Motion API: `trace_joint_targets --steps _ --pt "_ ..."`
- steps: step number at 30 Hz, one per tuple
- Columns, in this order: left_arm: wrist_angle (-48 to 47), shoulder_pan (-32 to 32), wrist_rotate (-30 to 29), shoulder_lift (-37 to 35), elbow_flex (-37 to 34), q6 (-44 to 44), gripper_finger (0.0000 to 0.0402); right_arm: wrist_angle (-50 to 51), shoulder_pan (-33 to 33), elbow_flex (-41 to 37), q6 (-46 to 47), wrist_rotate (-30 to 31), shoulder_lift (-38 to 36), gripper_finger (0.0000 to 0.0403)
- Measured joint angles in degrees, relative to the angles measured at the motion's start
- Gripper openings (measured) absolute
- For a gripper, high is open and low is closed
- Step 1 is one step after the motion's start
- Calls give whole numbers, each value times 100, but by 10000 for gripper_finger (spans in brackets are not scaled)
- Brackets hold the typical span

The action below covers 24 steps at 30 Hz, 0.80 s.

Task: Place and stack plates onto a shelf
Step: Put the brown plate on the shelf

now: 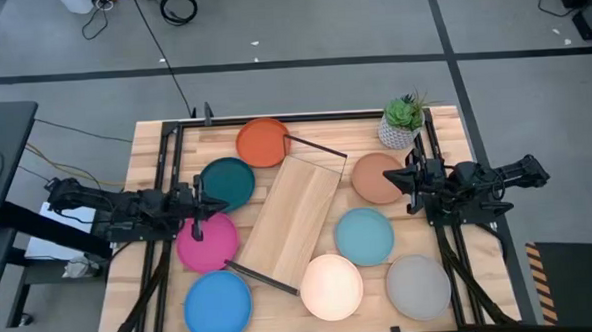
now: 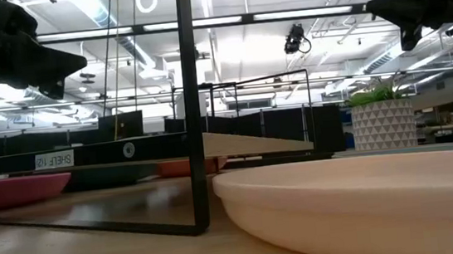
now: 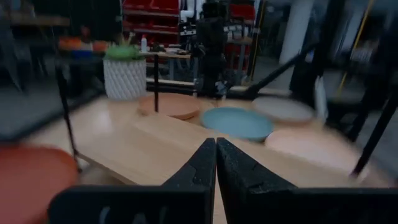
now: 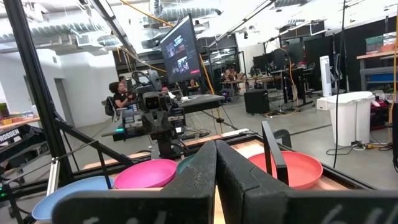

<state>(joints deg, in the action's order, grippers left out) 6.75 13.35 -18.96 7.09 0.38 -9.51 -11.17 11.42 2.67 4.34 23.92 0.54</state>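
Hovering before first pick: left hand (image 1: 200,206) clenched, empty, between teal plate (image 1: 227,182) and pink plate (image 1: 206,242); right hand (image 1: 413,181) clenched, empty, just beside brown plate (image 1: 377,177). Shelf (image 1: 291,218) mid-desk, bare, long axis diagonal, near-left to far-right.

Low: cream plate (image 2: 359,202) nearest; shelf board level on black frame.

Left wrist: fingers (image 3: 202,165) pressed together.

Right wrist: same. Next, likely: open, grasp plate rim.

Slatted wooden tabletop (image 1: 145,153) | shelf (image 1: 293,221) lies diagonally at centre | left: orange plate (image 1: 263,142), teal plate (image 1: 227,182), pink plate (image 1: 207,242), bright blue plate (image 1: 218,306) | right: brown plate (image 1: 377,177), light blue plate (image 1: 364,236), cream plate (image 1: 331,287), grey plate (image 1: 418,287) | potted plant (image 1: 402,121) far right corner
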Motion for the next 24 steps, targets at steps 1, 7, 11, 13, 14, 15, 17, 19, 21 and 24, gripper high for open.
trace_joint_targets --steps 1,7,11,13,14,15,17,19,21,24 --pt "-4 0 7 0 0 -394 20 -42 1 -2 1 0 0 14" --pt "40 2 11 2 0 -1442 20 -328 2 -2 95 0 -2 14" --pt "288 1 12 2 0 -1581 20 -756 0 0 648 -4 10 14" --pt "508 0 11 0 -1 -1580 20 -576 1 50 815 -25 70 14" --pt "607 0 13 0 0 -1579 20 -372 2 136 878 11 148 13" --pt "648 0 11 0 0 -1579 20 -156 2 232 929 104 240 12" --pt "757 0 -25 2 0 -1556 20 320 1 448 1053 368 498 11" --pt "891 0 -72 0 0 -1538 20 835 0 657 1164 595 842 10" --pt "968 0 -106 2 0 -1536 20 1278 0 851 1293 770 1231 10" --pt "974 0 -580 2 0 -1566 20 1624 0 942 1396 869 1871 13"
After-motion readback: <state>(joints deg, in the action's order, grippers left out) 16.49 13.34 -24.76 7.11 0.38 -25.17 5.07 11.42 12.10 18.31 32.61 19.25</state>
